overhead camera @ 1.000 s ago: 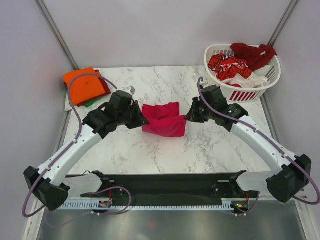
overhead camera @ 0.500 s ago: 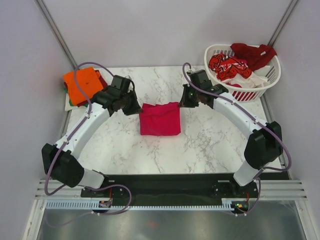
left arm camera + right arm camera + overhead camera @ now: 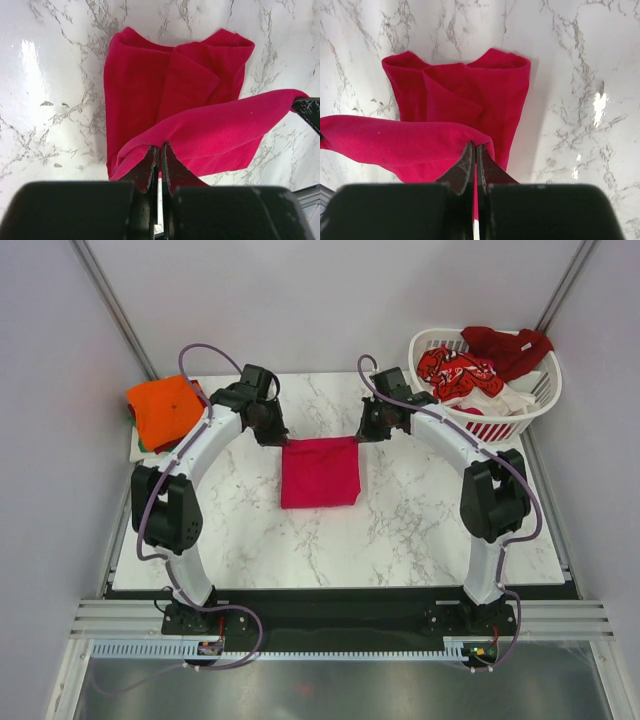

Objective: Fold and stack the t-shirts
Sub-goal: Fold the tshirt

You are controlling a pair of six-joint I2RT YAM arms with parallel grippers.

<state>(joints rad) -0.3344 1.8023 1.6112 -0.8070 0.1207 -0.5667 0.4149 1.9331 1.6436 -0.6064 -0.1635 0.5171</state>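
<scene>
A magenta-red t-shirt (image 3: 320, 471) lies part-folded in the middle of the marble table. My left gripper (image 3: 280, 439) is shut on its far left corner and my right gripper (image 3: 362, 436) is shut on its far right corner. The held edge hangs stretched between them above the rest of the cloth, as the left wrist view (image 3: 210, 130) and right wrist view (image 3: 405, 137) show. The left gripper (image 3: 160, 147) and right gripper (image 3: 474, 146) pinch the cloth at their tips. A folded orange t-shirt (image 3: 165, 408) tops a stack at the far left.
A white slatted basket (image 3: 520, 418) at the far right corner holds red-patterned (image 3: 455, 372), dark red (image 3: 507, 345) and white cloth. Green and dark red cloth edges show under the orange shirt. Grey walls close in the table on three sides.
Both grippers have carried the shirt's edge away from the near side toward the far side of the table, folding the cloth over itself; the arms are now stretched far out.
</scene>
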